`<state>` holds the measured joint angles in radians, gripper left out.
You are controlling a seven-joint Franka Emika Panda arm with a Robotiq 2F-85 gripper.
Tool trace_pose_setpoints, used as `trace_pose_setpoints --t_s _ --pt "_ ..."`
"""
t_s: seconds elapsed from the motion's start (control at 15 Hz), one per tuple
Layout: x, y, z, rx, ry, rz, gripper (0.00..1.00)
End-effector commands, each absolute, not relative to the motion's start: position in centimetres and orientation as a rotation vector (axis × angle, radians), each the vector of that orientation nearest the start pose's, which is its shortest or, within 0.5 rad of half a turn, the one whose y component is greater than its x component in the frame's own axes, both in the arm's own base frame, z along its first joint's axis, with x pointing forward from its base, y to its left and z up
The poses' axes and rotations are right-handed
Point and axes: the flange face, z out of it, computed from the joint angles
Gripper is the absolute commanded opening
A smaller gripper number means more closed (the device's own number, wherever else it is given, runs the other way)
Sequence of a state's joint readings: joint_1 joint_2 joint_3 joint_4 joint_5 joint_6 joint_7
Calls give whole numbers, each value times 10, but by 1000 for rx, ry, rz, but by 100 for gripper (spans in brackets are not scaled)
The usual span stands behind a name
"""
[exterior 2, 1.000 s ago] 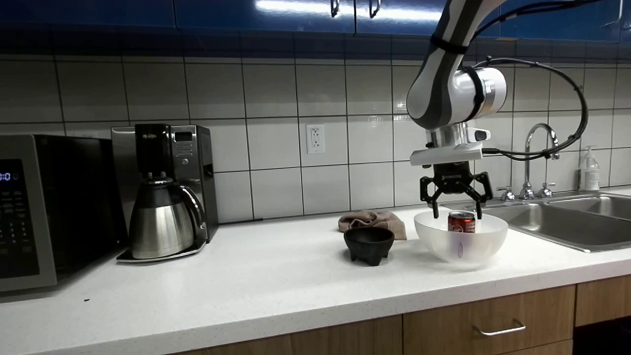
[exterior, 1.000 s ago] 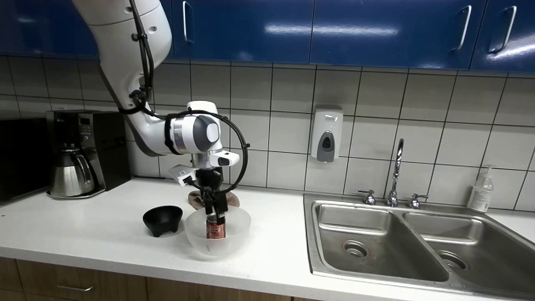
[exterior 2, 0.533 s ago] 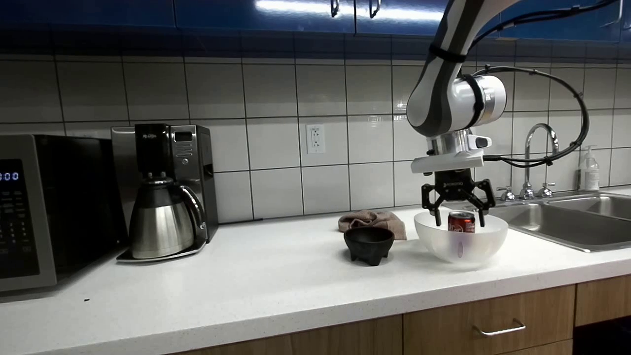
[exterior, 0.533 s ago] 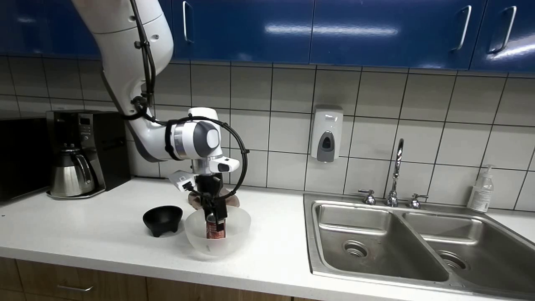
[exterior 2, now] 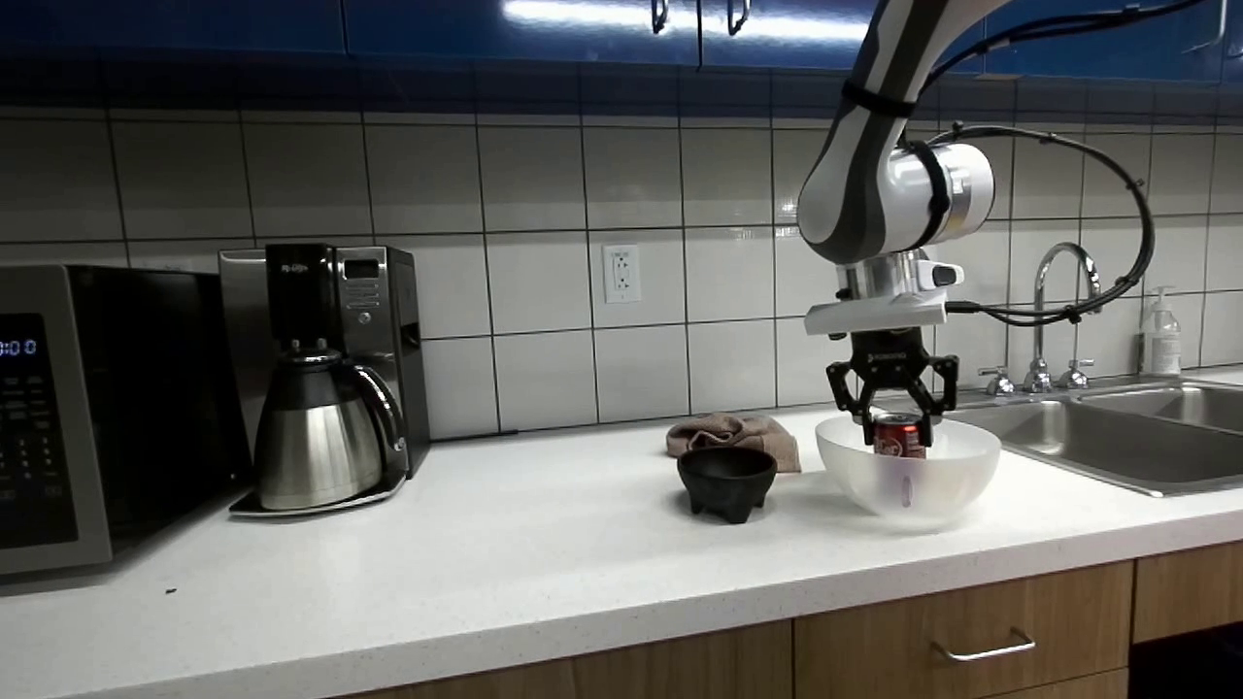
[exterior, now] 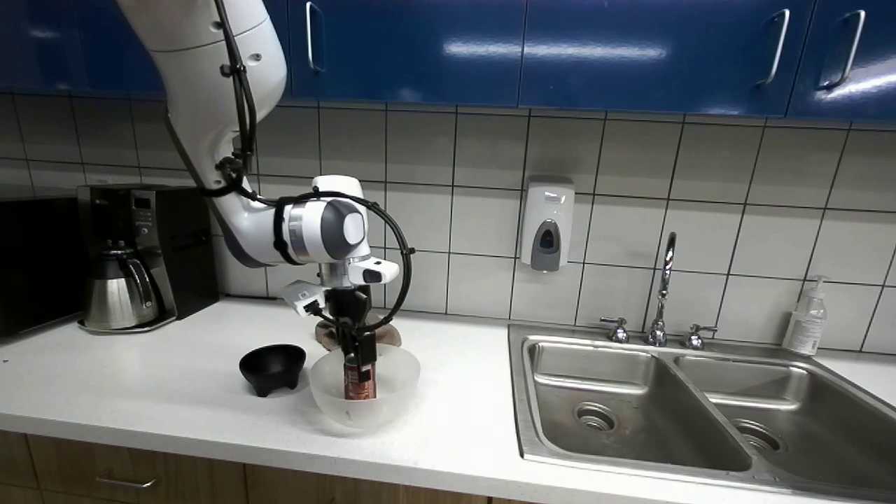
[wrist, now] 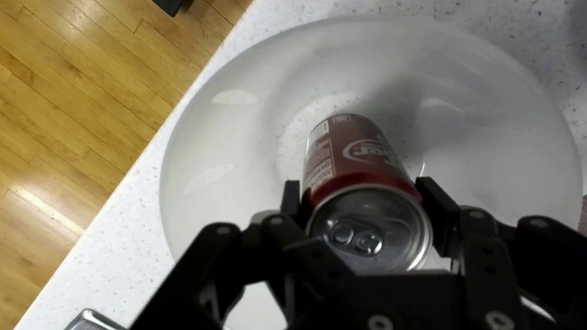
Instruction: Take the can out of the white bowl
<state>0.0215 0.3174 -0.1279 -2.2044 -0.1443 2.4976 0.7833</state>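
The can (wrist: 357,158), red with a silvery top, stands inside the white bowl (exterior 2: 903,490), its lower part seen dimly through the pale wall. From above, my gripper (wrist: 360,195) has one black finger on each side of the can's upper end, and both appear pressed to it. In both exterior views the fingers reach below the bowl's rim around the can (exterior: 359,388). Part of the can's lid is covered by the gripper's body in the wrist view. The bowl rests on the counter near its front edge.
A small black bowl (exterior 2: 726,485) stands beside the white bowl, with a brown cloth (exterior 2: 733,437) behind. The steel sink (exterior: 521,392) lies to one side. A coffee maker (exterior 2: 398,340) and a microwave (exterior 2: 146,408) stand farther along the counter.
My gripper came down around the can, then its fingers drew together onto it. In the last half second the can shifted slightly sideways within the bowl, and the arm rose a touch.
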Motion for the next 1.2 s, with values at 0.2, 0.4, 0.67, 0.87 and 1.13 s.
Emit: trace_pose_setpoints --t_s 0.2,0.4,0.67,0.87,1.13 --pt "543 -43 306 -3007 1192 -108 39" --pt "544 -47 339 -3012 1206 -149 39" --pt "547 -65 363 -3019 1242 -184 39" --pt "551 -89 367 -3022 1295 -191 39" --pt "554 -131 365 -3011 1400 -211 39"
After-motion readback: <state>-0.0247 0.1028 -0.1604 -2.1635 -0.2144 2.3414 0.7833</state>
